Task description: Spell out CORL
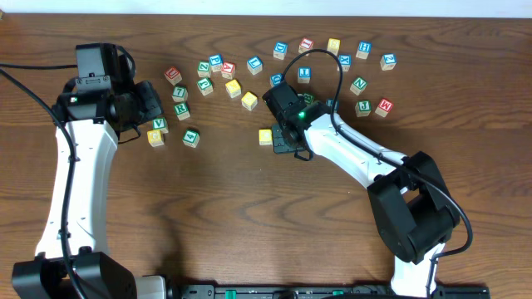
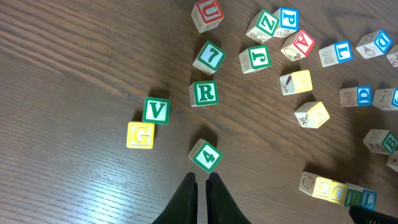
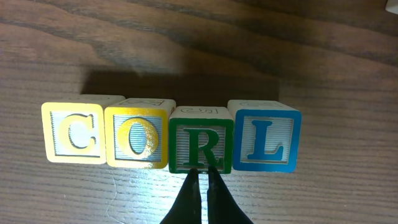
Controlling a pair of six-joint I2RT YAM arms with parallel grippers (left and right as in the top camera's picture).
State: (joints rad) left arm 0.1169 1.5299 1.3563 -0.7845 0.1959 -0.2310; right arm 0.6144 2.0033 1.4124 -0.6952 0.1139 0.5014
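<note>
Four wooden cubes stand side by side touching and read CORL in the right wrist view: a yellow C [image 3: 73, 132], a yellow O [image 3: 138, 138], a green R [image 3: 201, 140] and a blue L [image 3: 264, 135]. My right gripper [image 3: 202, 171] is shut and holds nothing, its tips right at the front lower edge of the R cube. From overhead only the yellow end cube [image 1: 266, 137] of the row shows beside the right arm. The left wrist view catches the row [image 2: 336, 190] at its lower right. My left gripper [image 2: 200, 177] is shut and empty, raised over the table near a green 4 cube [image 2: 206, 155].
Several loose letter cubes lie scattered across the back of the table [image 1: 249, 208], among them a second green R [image 2: 204, 93], a V [image 2: 156, 111] and a yellow G [image 2: 140, 135]. More cubes sit behind the right arm [image 1: 332, 46].
</note>
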